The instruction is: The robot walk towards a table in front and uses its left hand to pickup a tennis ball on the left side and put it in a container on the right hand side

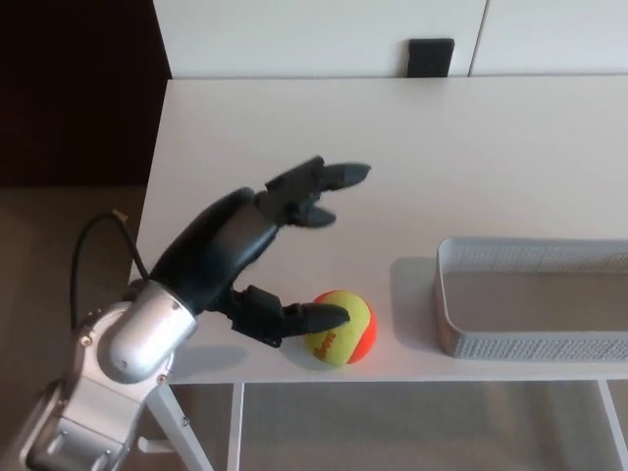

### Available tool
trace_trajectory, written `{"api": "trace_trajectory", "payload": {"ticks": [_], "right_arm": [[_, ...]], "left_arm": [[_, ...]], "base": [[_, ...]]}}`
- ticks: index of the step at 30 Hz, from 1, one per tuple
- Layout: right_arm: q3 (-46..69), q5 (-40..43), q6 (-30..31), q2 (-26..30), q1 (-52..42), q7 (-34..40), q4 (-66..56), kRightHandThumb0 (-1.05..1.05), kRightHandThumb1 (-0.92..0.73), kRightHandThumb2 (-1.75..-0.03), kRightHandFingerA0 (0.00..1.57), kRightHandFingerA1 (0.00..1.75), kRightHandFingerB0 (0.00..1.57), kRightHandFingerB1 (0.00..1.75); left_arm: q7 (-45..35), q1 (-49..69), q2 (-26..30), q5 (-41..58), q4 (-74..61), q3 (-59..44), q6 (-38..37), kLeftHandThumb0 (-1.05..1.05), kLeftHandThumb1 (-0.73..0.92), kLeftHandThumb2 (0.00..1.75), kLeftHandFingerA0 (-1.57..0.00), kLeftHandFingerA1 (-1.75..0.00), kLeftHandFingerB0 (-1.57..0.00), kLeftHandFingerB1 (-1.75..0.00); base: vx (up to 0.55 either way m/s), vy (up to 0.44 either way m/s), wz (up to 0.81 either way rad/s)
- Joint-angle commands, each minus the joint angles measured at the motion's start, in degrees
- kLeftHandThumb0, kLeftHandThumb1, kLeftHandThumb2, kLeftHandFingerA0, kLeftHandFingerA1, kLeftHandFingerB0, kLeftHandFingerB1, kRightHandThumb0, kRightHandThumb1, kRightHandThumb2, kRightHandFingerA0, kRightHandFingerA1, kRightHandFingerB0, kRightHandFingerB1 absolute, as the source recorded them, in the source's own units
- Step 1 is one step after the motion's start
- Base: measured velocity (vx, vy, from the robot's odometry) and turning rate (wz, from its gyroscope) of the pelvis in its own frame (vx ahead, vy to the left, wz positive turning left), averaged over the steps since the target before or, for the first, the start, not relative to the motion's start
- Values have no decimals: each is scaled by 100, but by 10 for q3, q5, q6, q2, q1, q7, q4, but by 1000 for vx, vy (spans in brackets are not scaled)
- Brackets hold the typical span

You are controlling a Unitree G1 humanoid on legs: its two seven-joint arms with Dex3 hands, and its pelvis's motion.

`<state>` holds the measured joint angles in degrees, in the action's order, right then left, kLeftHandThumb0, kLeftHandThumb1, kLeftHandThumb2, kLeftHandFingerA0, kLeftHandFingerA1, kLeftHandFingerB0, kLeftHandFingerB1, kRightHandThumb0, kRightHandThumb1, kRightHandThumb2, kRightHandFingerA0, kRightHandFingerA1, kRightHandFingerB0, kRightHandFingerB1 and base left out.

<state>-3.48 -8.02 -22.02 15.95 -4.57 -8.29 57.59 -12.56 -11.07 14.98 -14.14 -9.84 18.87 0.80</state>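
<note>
A yellow and orange tennis ball (344,330) rests on the white table (412,137) close to its front edge. My left hand (265,245) reaches in from the lower left, open, fingers spread wide. Its thumb (294,319) touches or nearly touches the ball's left side, while the two upper fingers (319,186) point away above and behind the ball. A grey mesh container (535,299) stands at the right of the table and looks empty. My right hand does not show.
A dark rectangular object (431,57) is on the white wall behind the table. The table's left edge borders dark floor, and the front edge runs just below the ball and container.
</note>
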Motion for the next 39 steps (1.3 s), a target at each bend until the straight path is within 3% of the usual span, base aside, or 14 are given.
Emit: {"api": "trace_trajectory", "payload": {"ticks": [1,4,7,8,10,11,15,17,24,26,27,37,38,39], "right_arm": [[2,0,9,1,0,3,-2,-51,-59,-59,83,46,64,42],[4,2,11,0,1,1,-2,-51,-59,-59,84,47,64,42],[1,-4,14,3,2,5,-9,-52,-59,-60,85,47,63,41],[1,-3,16,2,3,3,-10,-52,-59,-60,84,47,63,41],[2,-1,20,1,6,1,-11,-52,-59,-60,84,46,64,41],[2,-1,19,0,8,1,-10,-52,-59,-59,86,48,65,42],[3,1,19,-1,7,1,-14,-53,-59,-59,85,50,66,42],[3,2,16,0,6,-4,-22,-55,-58,-59,85,51,68,42],[-1,-5,12,3,4,-2,-29,-54,-60,-59,81,49,67,42],[-3,-7,7,5,5,-3,-30,-55,-60,-59,81,50,67,42],[-4,-8,9,5,7,-4,-31,-55,-60,-59,81,49,66,42],[-5,-7,25,4,8,-7,-43,-53,-60,-60,82,47,65,41],[-5,-7,28,4,9,-5,-46,-54,-60,-60,83,48,66,41],[-4,-7,30,4,9,-5,-47,-54,-60,-60,83,48,66,41]], "left_arm": [[15,-1,7,-73,21,20,23,-71,41,75,-27,-48,-15,-37],[15,0,5,-86,24,29,32,-71,40,75,-24,-46,-17,-37],[2,-1,3,-93,23,40,51,-68,47,55,-18,-36,-18,-28],[0,0,0,-94,23,43,57,-34,14,80,-2,-51,0,-48],[-1,5,-4,-101,24,50,67,-34,13,80,-3,-52,0,-48],[-2,7,-5,-104,26,55,73,-68,45,54,-3,-28,-16,-27],[-4,10,-9,-120,28,66,89,-71,45,55,0,-28,-13,-28],[-2,9,-12,-145,31,79,108,-68,43,80,0,-6,-9,-26],[2,8,-16,-163,41,89,120,-72,45,81,0,-3,-10,-20],[6,7,-17,-170,49,94,121,-70,44,81,-2,-11,-12,-23],[10,6,-19,-174,57,97,118,-73,47,55,-1,-29,-8,-26],[28,8,-33,-195,88,106,113,-75,43,61,-10,-35,-13,-30],[34,5,-37,-201,100,110,113,-35,17,83,-3,-51,0,-48],[35,4,-38,-202,103,110,111,-35,17,83,-3,-51,0,-48]], "base": [[0,0,0],[0,0,0],[0,0,0],[0,0,0],[0,0,0],[0,0,0],[0,0,0],[0,0,0],[0,0,0],[0,0,0],[0,0,0],[0,0,0],[0,0,0],[0,0,0]]}}
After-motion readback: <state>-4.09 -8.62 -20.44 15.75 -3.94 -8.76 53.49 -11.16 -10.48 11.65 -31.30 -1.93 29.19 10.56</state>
